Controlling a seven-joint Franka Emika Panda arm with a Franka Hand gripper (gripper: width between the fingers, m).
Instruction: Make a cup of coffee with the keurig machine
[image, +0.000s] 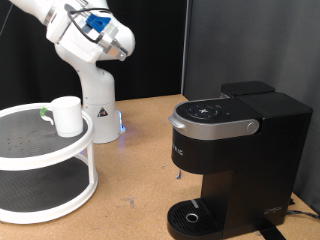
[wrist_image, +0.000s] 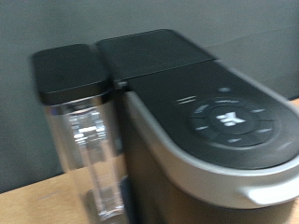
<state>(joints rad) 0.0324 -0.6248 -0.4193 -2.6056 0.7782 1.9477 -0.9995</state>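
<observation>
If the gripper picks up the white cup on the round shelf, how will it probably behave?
The cup looks rigid and small, so probably light. Its smooth white wall may be slippery. It stands upright on the top tier of the shelf, near the rim, so a push could slide it off.

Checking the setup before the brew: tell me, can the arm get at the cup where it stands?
Probably yes. The cup stands uncovered on the top tier of the white shelf, nothing above or beside it. The end effector itself is out of the exterior view; the wrist camera faces the keurig machine.
</observation>
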